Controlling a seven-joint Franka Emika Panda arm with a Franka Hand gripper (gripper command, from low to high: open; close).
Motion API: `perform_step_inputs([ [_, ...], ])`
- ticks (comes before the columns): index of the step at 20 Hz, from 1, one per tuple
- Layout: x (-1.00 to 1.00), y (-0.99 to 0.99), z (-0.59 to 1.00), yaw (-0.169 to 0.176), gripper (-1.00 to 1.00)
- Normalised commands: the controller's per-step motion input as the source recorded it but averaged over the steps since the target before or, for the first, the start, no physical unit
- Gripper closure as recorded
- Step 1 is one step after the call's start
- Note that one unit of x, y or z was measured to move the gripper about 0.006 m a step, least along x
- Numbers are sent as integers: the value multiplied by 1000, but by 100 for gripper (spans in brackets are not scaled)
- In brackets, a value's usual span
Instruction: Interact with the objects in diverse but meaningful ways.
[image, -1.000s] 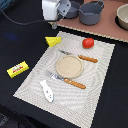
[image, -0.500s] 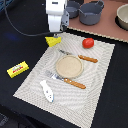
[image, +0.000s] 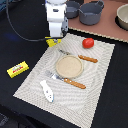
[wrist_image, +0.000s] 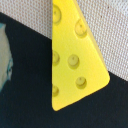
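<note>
One thing fills my wrist view: the cheese wedge, lying at the placemat's back-left corner. My pincer hangs above it; I cannot tell its opening. I judge I am approaching; next, descend squarely and grasp.

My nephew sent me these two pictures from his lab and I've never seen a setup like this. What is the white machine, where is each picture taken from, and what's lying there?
The white machine is a robot arm; its gripper hangs over a yellow cheese wedge. One picture comes from a camera off the arm. The close-up comes from a camera on its wrist and shows the cheese wedge with nothing seen gripping it. On the striped mat lie a red tomato, a tan plate, wooden-handled cutlery and a white fish piece. A yellow box sits off the mat; grey pots stand behind.
</note>
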Motion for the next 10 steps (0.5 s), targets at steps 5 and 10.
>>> perform_step_inputs([
  [5,-90,0,-215,74,-100],
  [10,-94,0,-230,79,-100],
])
